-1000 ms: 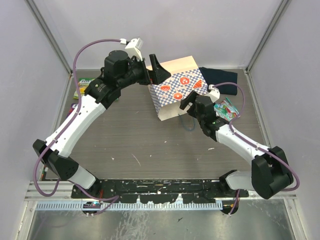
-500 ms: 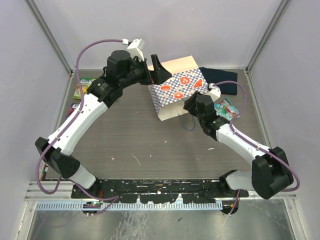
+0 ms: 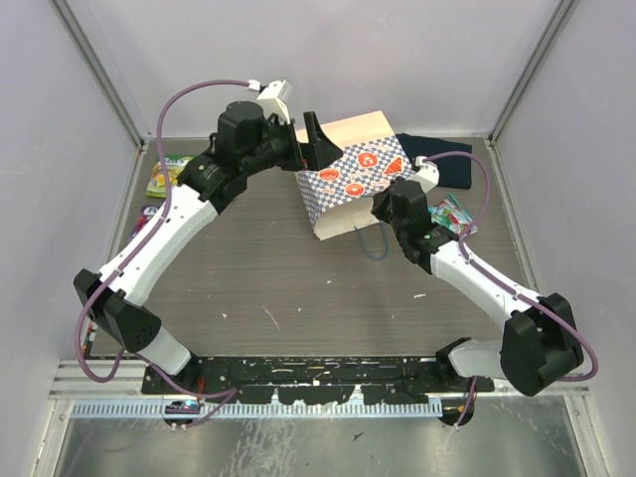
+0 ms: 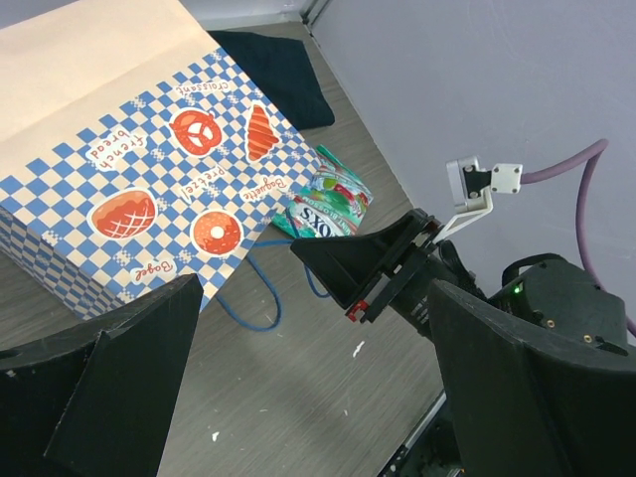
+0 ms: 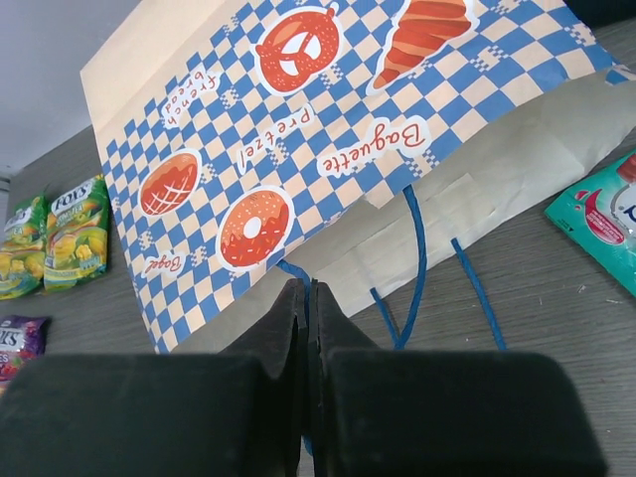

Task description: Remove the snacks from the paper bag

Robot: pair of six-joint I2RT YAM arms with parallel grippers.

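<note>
Right end effector (image 5: 308, 298) is clenched on the blue handle (image 5: 290, 270) of the bag (image 5: 328, 119), lying on its side on the desk (image 3: 248, 268): tan kraft, blue-white checks, orange-red pastry prints. Left end effector (image 3: 310, 142) is released.

A dark navy folded cloth (image 3: 444, 149) lies flat near the far right corner of the grey wood-grain counter (image 3: 248, 268). Small white flecks (image 3: 270, 316) mark the counter's near half. Plain pale walls (image 3: 397, 50) enclose it on three sides.

Pale grey walls (image 3: 397, 50) enclose a grey wood-grain table (image 3: 258, 268) on 3 sides
</note>
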